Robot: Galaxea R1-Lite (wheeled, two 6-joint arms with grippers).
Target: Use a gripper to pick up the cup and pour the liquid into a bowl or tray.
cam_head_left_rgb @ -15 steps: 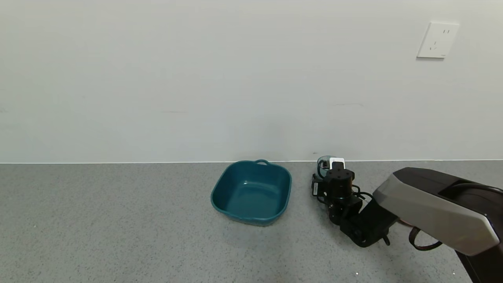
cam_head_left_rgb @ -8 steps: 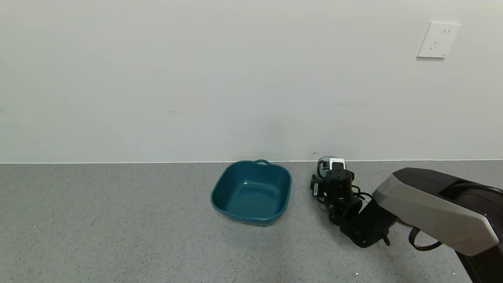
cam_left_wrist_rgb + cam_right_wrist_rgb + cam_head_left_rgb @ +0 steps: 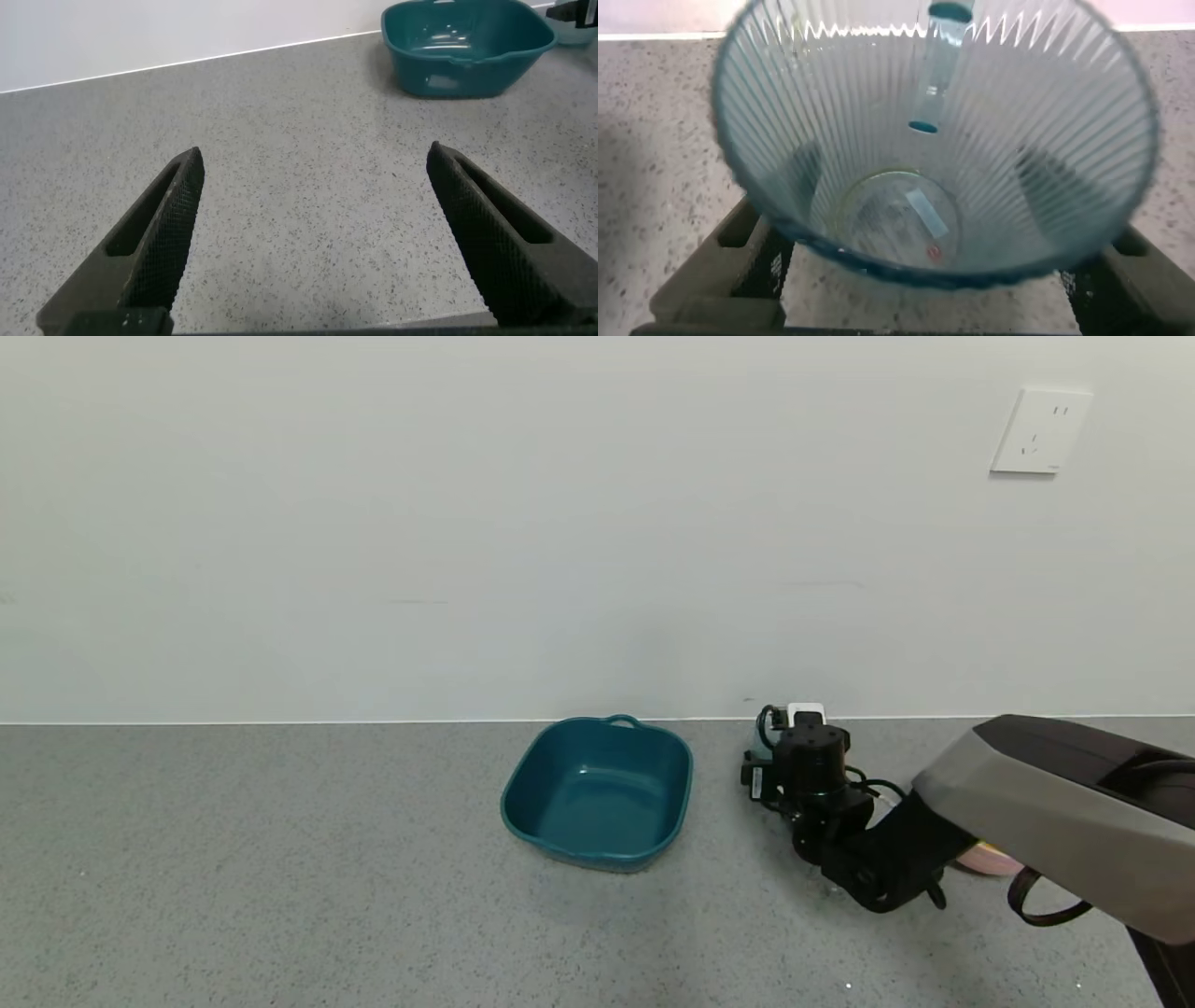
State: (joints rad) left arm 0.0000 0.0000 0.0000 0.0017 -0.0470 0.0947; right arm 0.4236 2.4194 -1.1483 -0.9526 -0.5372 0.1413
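The cup (image 3: 878, 131), a ribbed translucent blue-green tumbler, stands upright on the counter by the wall, with no liquid showing inside it. My right gripper (image 3: 924, 187) is open, and the cup stands between its spread fingers (image 3: 719, 266). In the head view the black gripper (image 3: 790, 724) with its white block hides nearly all of the cup. A sliver of the pale pink bowl (image 3: 988, 861) peeks out under my right forearm; its inside is hidden. My left gripper (image 3: 313, 154) hangs open over bare counter, far to the left.
A square dark teal tray (image 3: 597, 791) with a small handle sits left of the cup, also in the left wrist view as the tray (image 3: 467, 47). The white wall runs close behind the cup. A wall socket (image 3: 1039, 431) is high on the right.
The right gripper's jaws have opened around the cup. The right arm has shifted slightly to the right, uncovering an edge of the pink bowl.
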